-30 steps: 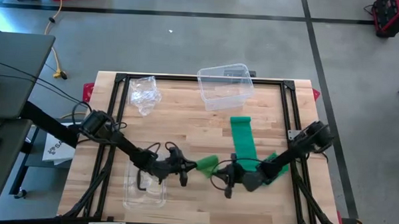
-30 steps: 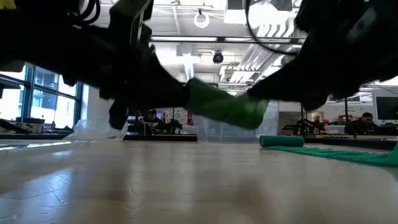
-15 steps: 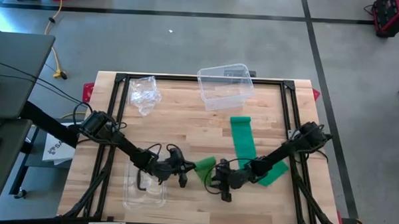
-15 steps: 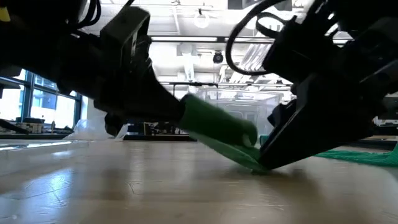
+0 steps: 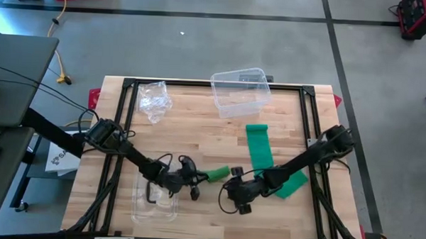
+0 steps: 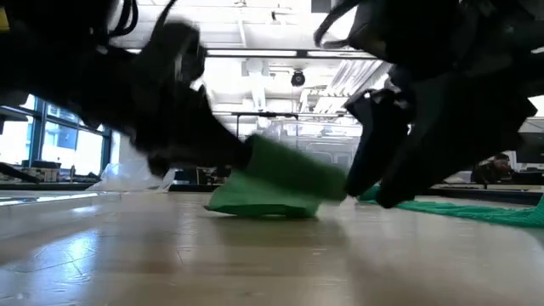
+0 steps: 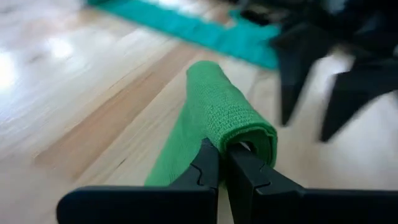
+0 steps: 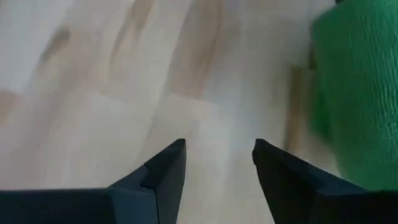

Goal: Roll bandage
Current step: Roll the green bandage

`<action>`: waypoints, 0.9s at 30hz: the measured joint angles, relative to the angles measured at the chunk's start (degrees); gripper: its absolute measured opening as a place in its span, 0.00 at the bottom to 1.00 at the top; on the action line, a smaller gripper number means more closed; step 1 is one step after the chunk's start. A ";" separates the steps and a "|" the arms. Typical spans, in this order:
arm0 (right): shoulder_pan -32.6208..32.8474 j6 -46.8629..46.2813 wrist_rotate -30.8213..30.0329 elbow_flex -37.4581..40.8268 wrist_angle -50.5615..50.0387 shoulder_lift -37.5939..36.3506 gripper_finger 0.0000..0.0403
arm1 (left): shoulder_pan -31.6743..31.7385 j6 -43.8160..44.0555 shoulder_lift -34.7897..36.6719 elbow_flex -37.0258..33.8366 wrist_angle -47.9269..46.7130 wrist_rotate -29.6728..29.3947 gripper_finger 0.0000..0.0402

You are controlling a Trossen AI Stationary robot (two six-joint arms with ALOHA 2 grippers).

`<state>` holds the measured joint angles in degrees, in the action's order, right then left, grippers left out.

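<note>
From above, the left pincer (image 5: 201,178) sits near the front middle of the wooden desk (image 5: 198,137), closed on the end of a green bandage (image 5: 219,174) whose rolled part lies just to its right. The right pincer (image 5: 233,192) is close by on the bandage's right, apart from it and holding nothing. A long green strip (image 5: 258,146) stretches away toward the far side, ending short of a clear plastic box (image 5: 239,91); a crumpled clear bag (image 5: 154,99) lies at the far left, and a clear tray (image 5: 155,201) sits at the near left under the left arm. At desk height, the bandage (image 6: 276,183) hangs down to the wood, its roll meeting the dark left pincer (image 6: 238,153), with the right pincer (image 6: 374,191) just right of it. From the left wrist, the two fingers (image 7: 208,168) are pressed together on the edge of the roll (image 7: 227,118), which is held above the boards. From the right wrist, the pincer (image 8: 217,158) stands parted over bare wood, empty, with the bandage (image 8: 351,93) off to one side.
</note>
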<state>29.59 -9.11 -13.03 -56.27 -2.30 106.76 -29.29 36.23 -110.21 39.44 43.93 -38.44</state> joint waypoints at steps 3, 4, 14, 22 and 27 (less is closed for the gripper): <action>0.73 2.49 -0.07 -1.17 -7.01 -1.88 0.45 | -1.44 -2.20 0.79 0.85 7.46 2.23 0.01; 1.06 2.58 0.02 -1.51 -9.14 -3.03 0.45 | -1.95 -1.23 1.37 1.00 9.57 3.01 0.01; 1.33 3.30 3.25 -1.95 -8.77 -9.06 0.45 | 0.62 20.34 -0.78 -1.07 -2.33 1.26 0.01; -1.25 9.00 0.53 -1.95 3.65 -0.18 0.45 | 2.92 16.92 -1.49 -1.20 -4.05 4.35 0.01; -4.07 10.57 -0.44 -1.98 9.54 4.17 0.45 | 3.03 16.89 -1.49 -1.20 -4.73 4.53 0.01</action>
<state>25.52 1.46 -13.47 -58.24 7.25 110.93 -26.26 53.12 -111.70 38.24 39.20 -33.91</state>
